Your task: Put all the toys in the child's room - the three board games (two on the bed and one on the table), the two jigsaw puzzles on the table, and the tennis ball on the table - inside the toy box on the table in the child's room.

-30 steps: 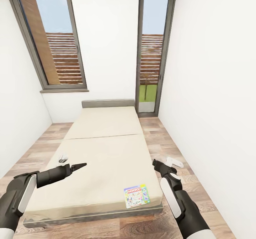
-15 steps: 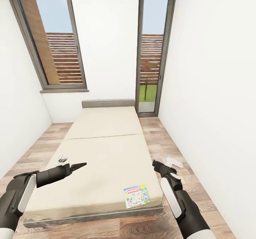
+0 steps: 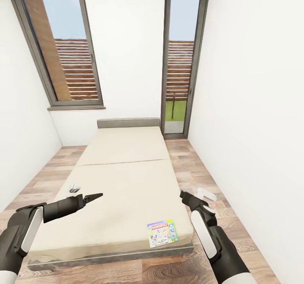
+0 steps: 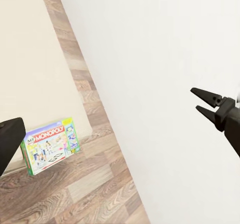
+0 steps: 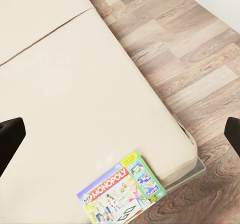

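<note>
On the beige bed (image 3: pixel 126 178), near its front right corner, lies one of the board games, a colourful Monopoly box (image 3: pixel 162 232), flat on the mattress. The same box (image 4: pixel 50 146) appears in the left wrist view and again (image 5: pixel 122 191) in the right wrist view. My left gripper (image 3: pixel 96 197) hovers over the bed's left half, well left of the box, holding nothing. Beside the bed's right edge, my right gripper (image 3: pixel 183 195) stands above the floor, open and empty, its fingers (image 5: pixel 10 136) spread wide. The table, the toy box, the jigsaw puzzles and the tennis ball are out of view.
The room is narrow, with white walls close on both sides and two tall dark-framed windows (image 3: pixel 177 60) at the far end. Strips of wood floor (image 3: pixel 202 165) run along each side of the bed. A white object (image 3: pixel 207 193) by my right gripper is part of my own right arm. A small grey item (image 3: pixel 75 187) over the bed's left edge is part of my own left wrist.
My right forearm has shifted very slightly. Everything else stands as before.
</note>
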`<state>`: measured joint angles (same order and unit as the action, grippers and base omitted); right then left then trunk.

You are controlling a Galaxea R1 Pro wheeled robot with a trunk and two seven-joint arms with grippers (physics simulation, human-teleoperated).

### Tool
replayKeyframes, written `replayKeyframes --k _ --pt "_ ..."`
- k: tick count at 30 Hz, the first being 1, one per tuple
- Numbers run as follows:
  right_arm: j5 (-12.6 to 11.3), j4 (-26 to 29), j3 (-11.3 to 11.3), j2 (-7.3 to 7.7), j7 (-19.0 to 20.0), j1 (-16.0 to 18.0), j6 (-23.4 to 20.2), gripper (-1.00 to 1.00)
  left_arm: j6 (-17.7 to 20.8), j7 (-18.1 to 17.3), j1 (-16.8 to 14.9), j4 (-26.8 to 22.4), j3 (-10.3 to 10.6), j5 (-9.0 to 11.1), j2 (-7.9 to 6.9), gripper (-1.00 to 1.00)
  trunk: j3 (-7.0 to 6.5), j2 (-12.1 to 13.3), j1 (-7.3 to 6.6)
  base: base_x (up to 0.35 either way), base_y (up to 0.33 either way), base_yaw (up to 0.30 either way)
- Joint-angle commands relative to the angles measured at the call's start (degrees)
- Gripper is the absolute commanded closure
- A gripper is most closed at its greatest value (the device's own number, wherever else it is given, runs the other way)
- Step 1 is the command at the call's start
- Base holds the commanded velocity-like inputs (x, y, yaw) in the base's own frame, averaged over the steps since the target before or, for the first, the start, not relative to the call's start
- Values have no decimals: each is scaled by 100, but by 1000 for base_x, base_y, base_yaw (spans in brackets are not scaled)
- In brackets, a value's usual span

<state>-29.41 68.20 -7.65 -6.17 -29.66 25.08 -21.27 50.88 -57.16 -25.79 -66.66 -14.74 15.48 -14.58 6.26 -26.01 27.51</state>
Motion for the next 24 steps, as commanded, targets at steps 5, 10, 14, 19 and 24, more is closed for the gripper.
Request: replayKeyframes --k 5,10,14,19,24 --pt "-55 1 -8 -4 -48 6 -22 -100 35 -14 -5 -4 -3 8 -15 -100 12 -12 3 0 0 0" --pt "-63 -9 -5 -4 -42 6 -23 -100 38 -22 -5 -5 -3 8 -12 -100 12 -12 3 0 0 0" --pt "-135 -101 2 -7 -33 1 -85 -100 43 -149 -7 -5 -3 8 -27 -100 12 -12 3 0 0 0" --pt "-782 -306 195 8 70 1 -398 -100 50 -428 -8 -5 -3 2 -34 -100 12 -12 3 0 0 0" --pt "-1573 -412 564 17 447 6 -697 -100 64 -671 -7 -5 -6 0 -48 -100 12 -12 3 0 0 0"
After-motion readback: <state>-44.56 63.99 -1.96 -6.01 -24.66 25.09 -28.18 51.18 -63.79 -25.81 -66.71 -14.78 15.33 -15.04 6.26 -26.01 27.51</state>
